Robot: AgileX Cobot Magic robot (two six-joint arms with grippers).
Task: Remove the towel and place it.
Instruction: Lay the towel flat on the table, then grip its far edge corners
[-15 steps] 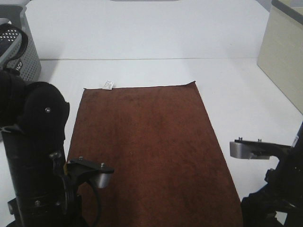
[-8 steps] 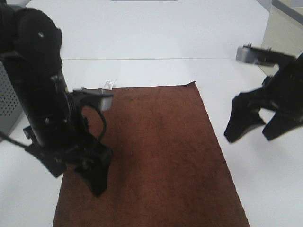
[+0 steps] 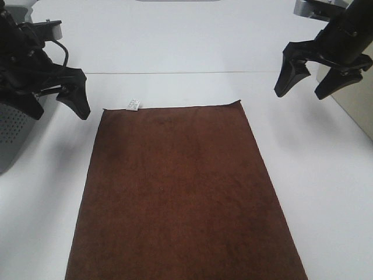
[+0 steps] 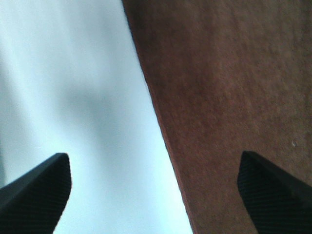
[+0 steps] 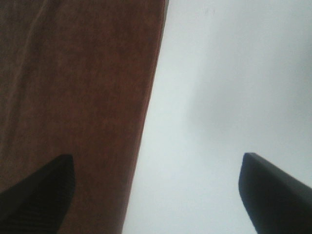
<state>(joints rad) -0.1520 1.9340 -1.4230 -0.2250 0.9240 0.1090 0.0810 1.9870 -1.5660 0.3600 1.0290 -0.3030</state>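
Towel (image 3: 183,192) lies flat, seemingly untouched, between left gripper (image 3: 56,106) and right gripper (image 3: 301,88).

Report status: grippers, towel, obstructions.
Left gripper open, empty. Right gripper open, empty. Towel flat on table, ungripped. Nothing lying on it.

White table (image 3: 175,46), grey bin (image 3: 11,134) left — beige cabinet (image 3: 361,109) right

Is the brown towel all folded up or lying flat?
Spread flat. The towel lies as one smooth rectangle on the table, edges straight, no layers and only a faint crease showing, white tag at one far corner.
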